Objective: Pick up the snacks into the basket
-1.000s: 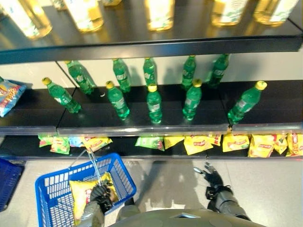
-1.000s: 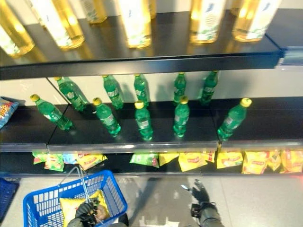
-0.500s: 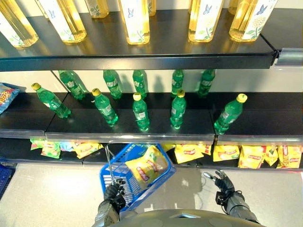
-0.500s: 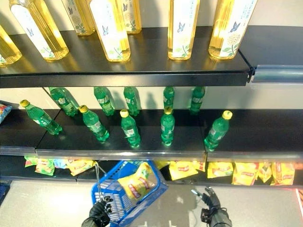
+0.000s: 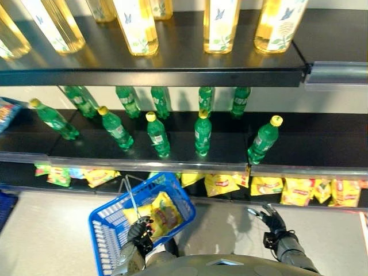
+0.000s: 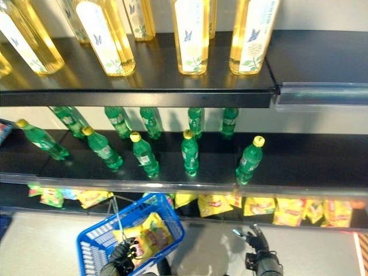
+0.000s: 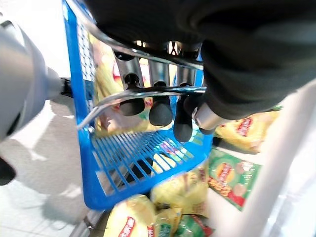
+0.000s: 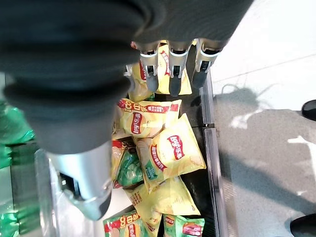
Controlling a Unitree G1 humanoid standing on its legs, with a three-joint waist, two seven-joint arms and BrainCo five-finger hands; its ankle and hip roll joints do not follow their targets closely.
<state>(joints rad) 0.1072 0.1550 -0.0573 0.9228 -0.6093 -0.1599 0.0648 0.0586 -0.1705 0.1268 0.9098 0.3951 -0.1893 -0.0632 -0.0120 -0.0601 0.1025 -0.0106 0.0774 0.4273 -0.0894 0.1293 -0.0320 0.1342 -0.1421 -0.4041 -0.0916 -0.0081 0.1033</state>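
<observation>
The left hand sits low at the near left, its fingers curled round the metal wire handle of the blue plastic basket — the basket hangs from that grip over the pale floor, just in front of the bottom shelf; inside it lies a yellow snack bag, tilted, close against the hand; the left wrist view shows more yellow and green packets past the basket's mesh wall, on the shelf beyond it; the right hand is at the near right, well apart from the basket, its fingers straight and spread, holding nothing, pointed toward the row of yellow chip bags lying on the bottom shelf; in the right wrist view those bags overlap in a heap, with a green packet tucked among them, and the fingertips are just short of the nearest bag — whether they touch it cannot be told; further bags, yellow and green, lie at the far left of the same shelf; on the middle shelf stand green soda bottles with yellow caps in the front row and a second row behind; one bottle stands apart to the right; the top shelf carries tall bottles of yellow liquid with pale labels
</observation>
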